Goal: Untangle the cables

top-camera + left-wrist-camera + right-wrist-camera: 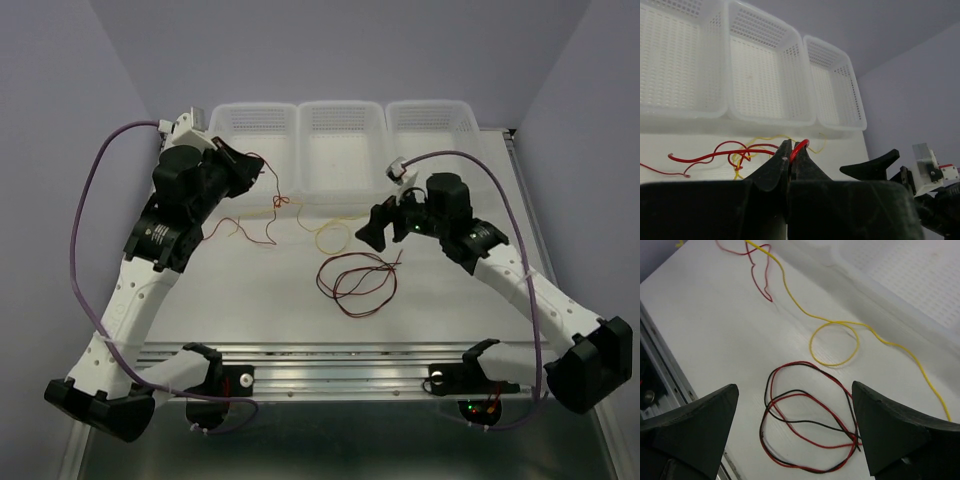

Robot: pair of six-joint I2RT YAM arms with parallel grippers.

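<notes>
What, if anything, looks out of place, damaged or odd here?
Nothing stands out. The red-and-black loops and yellow cable lie loose on the table, the baskets stand in a row, and the left gripper is shut on a red cable.

Soft, bright, even light falls from overhead in all 3 views. In the top view the white tabletop (250,300) is nearly washed out, the 3 white perforated plastic baskets (343,135) melt into it, and the silver metal rail (340,355) at the near edge carries pale glare. Shadows on it are faint. In the left wrist view the left gripper's black fingers (772,175) are dark, blurred masses. The thin red wire (801,145) pinched between them gleams, and the basket rims bow toward the edges. In the right wrist view the right gripper's wide-apart black fingers (695,420) are soft, while the thin yellow wire (833,365) and the red and black wire loops (805,422) are sharp.
</notes>
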